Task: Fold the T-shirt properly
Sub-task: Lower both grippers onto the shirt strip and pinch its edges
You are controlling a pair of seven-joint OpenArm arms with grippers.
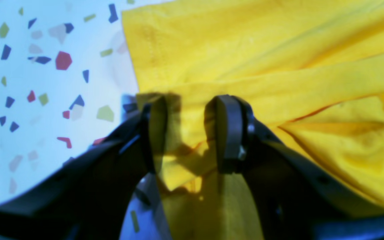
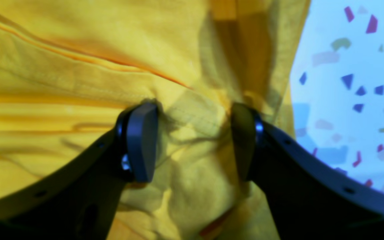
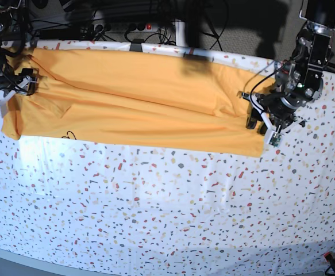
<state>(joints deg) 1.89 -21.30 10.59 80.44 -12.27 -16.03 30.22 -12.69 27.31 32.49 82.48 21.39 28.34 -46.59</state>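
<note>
- Base view: the large mustard orange-yellow cotton T-shirt (image 3: 133, 98) lies as a long folded band across the 12 o'clock part of the white speckled tablecloth (image 3: 167, 213), reaching from the 9 o'clock edge to about 3 o'clock.
- Base view: the left gripper (image 3: 265, 123) sits at the band's 3 o'clock end; the right gripper (image 3: 6, 86) sits at its 9 o'clock end.
- Left wrist view: the left gripper (image 1: 192, 133) has its jaws partly apart, with a fold of the T-shirt (image 1: 262, 60) lying between the black fingers (image 1: 228, 133). Whether the pads press the cloth cannot be told.
- Left wrist view: the tablecloth (image 1: 45, 83) shows from 9 to 11 o'clock, beside the shirt's hemmed edge.
- Right wrist view: the right gripper (image 2: 193, 140) has its jaws wider apart, with bunched T-shirt (image 2: 78, 66) cloth between the fingers (image 2: 142, 140). A firm hold cannot be confirmed.
- Right wrist view: the tablecloth (image 2: 352, 83) shows at 3 o'clock.
</note>
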